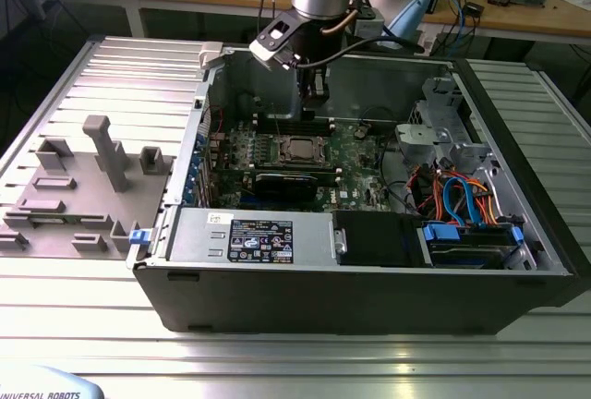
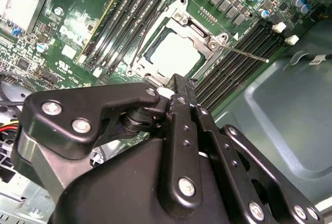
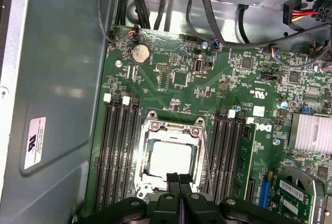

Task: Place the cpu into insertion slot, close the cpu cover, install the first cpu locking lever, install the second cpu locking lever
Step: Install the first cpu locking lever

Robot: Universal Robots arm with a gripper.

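Seemingly the closed, empty claw (image 3: 179, 178) is hovering at the edge of the cpu cover (image 3: 171, 128), the cpu (image 3: 168, 156) sitting beneath it, and is addressing the unlatched locking lever (image 2: 244, 53).

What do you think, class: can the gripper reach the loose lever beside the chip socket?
Probably yes: the gripper hangs just above the socket, and the lever juts out over the memory slots with nothing covering it.

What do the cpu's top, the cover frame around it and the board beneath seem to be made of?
The cpu: metal top, pale silver-grey with a dull satin sheen. The cpu cover: thin stamped sheet metal, probably steel, brighter and glinting along its edges. The circuit board: green lacquered laminate, likely fibreglass, though the look alone cannot confirm that.
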